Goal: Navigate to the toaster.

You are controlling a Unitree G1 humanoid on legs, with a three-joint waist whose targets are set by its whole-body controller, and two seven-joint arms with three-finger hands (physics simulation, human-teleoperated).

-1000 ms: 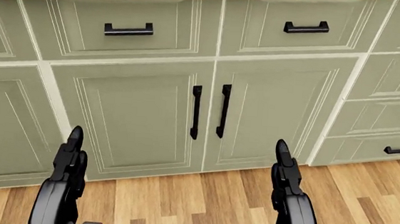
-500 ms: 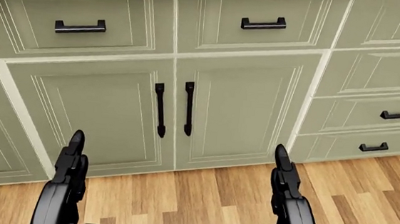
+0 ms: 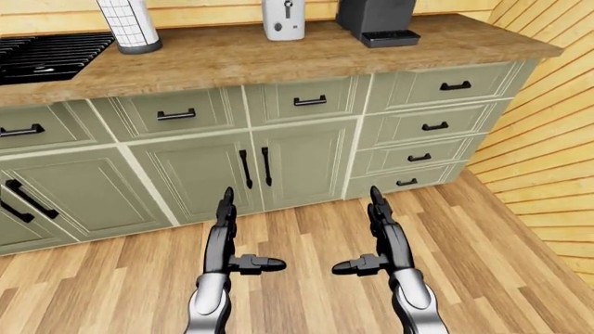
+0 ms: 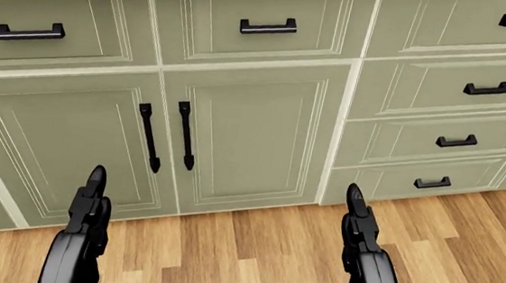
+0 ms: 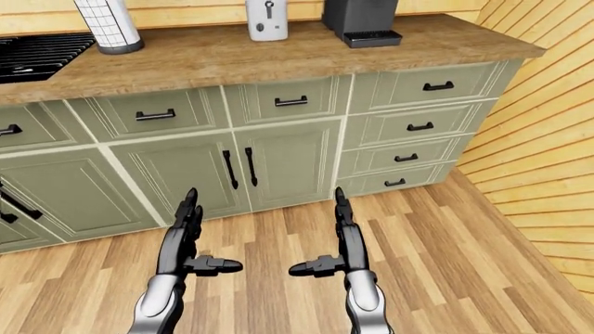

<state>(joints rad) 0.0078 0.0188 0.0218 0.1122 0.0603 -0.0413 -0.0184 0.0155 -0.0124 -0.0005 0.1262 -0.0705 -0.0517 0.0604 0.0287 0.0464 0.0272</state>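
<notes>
The toaster [image 3: 283,19] is a small white box with a dark lever, standing at the top of the left-eye view on the wooden counter [image 3: 278,59]. It is cut off by the view's top edge. My left hand [image 3: 243,233] and right hand [image 3: 367,233] are both open and empty, fingers stretched out, held low over the wood floor below the counter. The head view shows only cabinet doors and my two hands, not the toaster.
A black coffee machine [image 3: 376,21] stands right of the toaster, a white paper-towel roll [image 3: 130,24] left of it, and a black stove [image 3: 47,52] at far left. Green cabinets [image 3: 297,160] run under the counter. A wood-plank wall [image 3: 548,139] closes the right side.
The whole head view has shifted: the cabinets slide to the left, so the camera has moved right. The drawer stack on the right has come further into view. My hands keep their pose.
</notes>
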